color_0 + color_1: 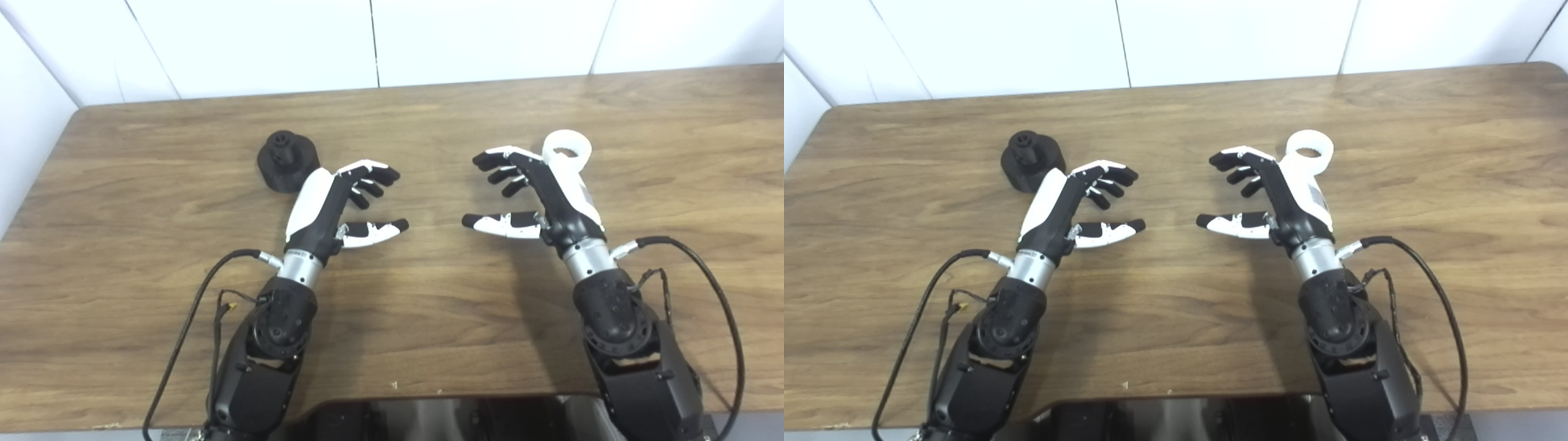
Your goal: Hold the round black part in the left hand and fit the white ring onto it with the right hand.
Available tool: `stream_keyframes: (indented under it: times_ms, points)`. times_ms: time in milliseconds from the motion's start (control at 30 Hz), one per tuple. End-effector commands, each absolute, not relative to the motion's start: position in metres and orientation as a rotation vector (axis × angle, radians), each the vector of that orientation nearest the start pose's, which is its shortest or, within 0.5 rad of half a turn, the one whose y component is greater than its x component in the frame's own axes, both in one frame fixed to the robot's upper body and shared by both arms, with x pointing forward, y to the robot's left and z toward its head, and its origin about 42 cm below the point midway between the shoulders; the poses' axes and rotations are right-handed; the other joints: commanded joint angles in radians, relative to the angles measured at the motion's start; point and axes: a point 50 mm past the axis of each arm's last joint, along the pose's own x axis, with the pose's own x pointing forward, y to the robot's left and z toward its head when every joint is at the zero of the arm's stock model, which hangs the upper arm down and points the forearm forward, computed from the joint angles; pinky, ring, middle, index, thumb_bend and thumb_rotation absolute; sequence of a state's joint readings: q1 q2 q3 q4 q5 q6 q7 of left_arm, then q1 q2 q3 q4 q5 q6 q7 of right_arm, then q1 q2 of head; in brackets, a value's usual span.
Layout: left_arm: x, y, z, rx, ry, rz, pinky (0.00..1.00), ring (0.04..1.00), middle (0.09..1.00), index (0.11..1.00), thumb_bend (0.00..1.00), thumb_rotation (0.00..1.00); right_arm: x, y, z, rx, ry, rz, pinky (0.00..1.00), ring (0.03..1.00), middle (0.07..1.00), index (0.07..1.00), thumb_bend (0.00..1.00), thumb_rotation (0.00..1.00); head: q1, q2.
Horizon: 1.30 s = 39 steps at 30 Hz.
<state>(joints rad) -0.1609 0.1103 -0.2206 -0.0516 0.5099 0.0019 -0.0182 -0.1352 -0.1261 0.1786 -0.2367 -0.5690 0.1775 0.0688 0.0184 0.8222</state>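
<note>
The round black part (pixel 286 160) lies on the wooden table (pixel 429 318), with a small raised hub on its top. My left hand (pixel 343 205) hovers just to its right and a little nearer to me, open, fingers spread and holding nothing. The white ring (pixel 568 149) rests flat on the table behind the back of my right hand (pixel 530 196), partly hidden by it. That hand is open too, its fingers pointing left toward the other hand. A bare gap of table separates the two hands.
White wall panels (pixel 367 43) rise behind the table's far edge. The table's left edge (pixel 37 184) runs well to the left of the black part. Black cables (pixel 704 288) loop out from both forearms near the front edge.
</note>
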Motion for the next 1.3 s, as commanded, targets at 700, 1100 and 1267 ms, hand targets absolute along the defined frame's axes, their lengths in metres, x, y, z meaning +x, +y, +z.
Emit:
stream_keyframes:
  times_ms: [700, 1100, 1267]
  points:
    - [0.332, 0.155, 0.167, 0.628, -0.362, -0.197, 0.51, 0.625, 0.679, 0.65, 0.68, 0.11, 0.316, -0.199, 0.201, -0.688, -0.297, 0.1, 0.55, 0.658, 0.704, 0.697, 0.75, 0.18, 0.176, -0.029]
    - [0.333, 0.148, 0.163, 0.65, -0.377, -0.196, 0.5, 0.622, 0.678, 0.651, 0.67, 0.15, 0.316, -0.212, 0.199, -0.655, -0.314, 0.103, 0.56, 0.664, 0.718, 0.697, 0.73, 0.1, 0.218, -0.034]
    - [0.334, 0.148, 0.164, 0.655, -0.378, -0.186, 0.52, 0.64, 0.691, 0.652, 0.67, 0.14, 0.316, -0.213, 0.199, -0.662, -0.314, 0.107, 0.54, 0.659, 0.714, 0.696, 0.73, 0.1, 0.224, -0.037]
